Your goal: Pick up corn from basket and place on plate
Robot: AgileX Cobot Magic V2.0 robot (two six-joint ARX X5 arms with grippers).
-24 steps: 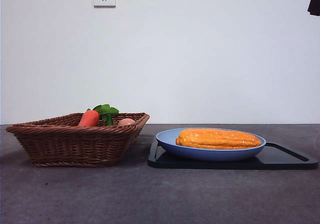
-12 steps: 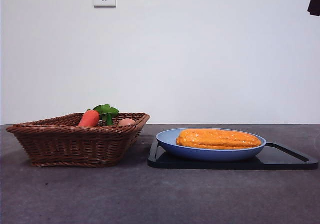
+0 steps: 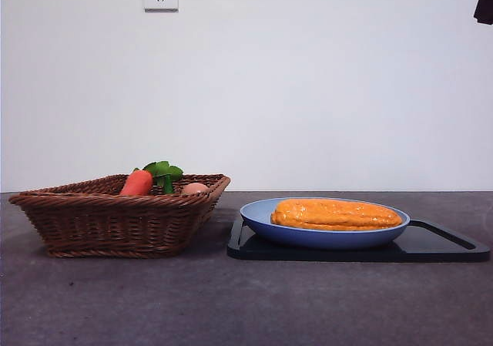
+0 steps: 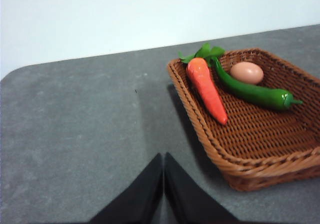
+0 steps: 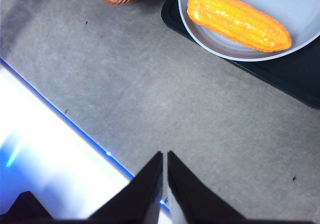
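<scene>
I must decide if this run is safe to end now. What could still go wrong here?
Little, I think. The corn lies almost as long as the plate is wide, so a bump might roll it over the low rim. The plate sits on a black tray, and a knock to the tray would carry both. Both hands are shut and apart from everything: left hand, right hand.

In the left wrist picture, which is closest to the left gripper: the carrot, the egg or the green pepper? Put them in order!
From the left gripper, whose jaws are shut:
1. The carrot, along the basket's near side.
2. The green pepper, across the middle.
3. The egg, just behind the pepper, toward the back.
</scene>
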